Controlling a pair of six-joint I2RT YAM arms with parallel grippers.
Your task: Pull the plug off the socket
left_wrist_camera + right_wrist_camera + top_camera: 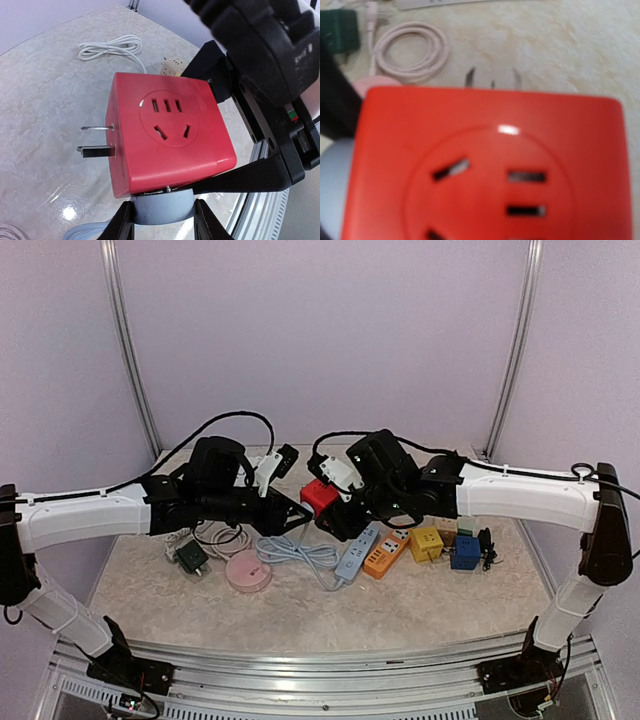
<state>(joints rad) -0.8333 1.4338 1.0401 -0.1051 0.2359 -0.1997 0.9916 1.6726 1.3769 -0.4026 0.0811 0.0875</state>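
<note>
A red cube socket (320, 495) (165, 135) (485, 165) hangs in the air between both arms, with three metal prongs sticking out of one side. A grey-blue round plug (162, 206) sits in its underside, and a sliver of metal shows at the seam. My left gripper (163, 220) (292, 516) is shut on that plug, one black finger on each side. My right gripper (338, 520) is shut on the red cube; its black fingers (250, 175) press against the cube's sides. The cube fills the right wrist view and hides those fingers there.
On the table below lie a pale blue power strip (355, 555) with its coiled cable (295, 550), an orange strip (385, 553), a yellow cube (427, 543), a blue cube (465, 552), a pink disc (248, 573), a dark adapter (190, 557) and a white cable coil (110, 47).
</note>
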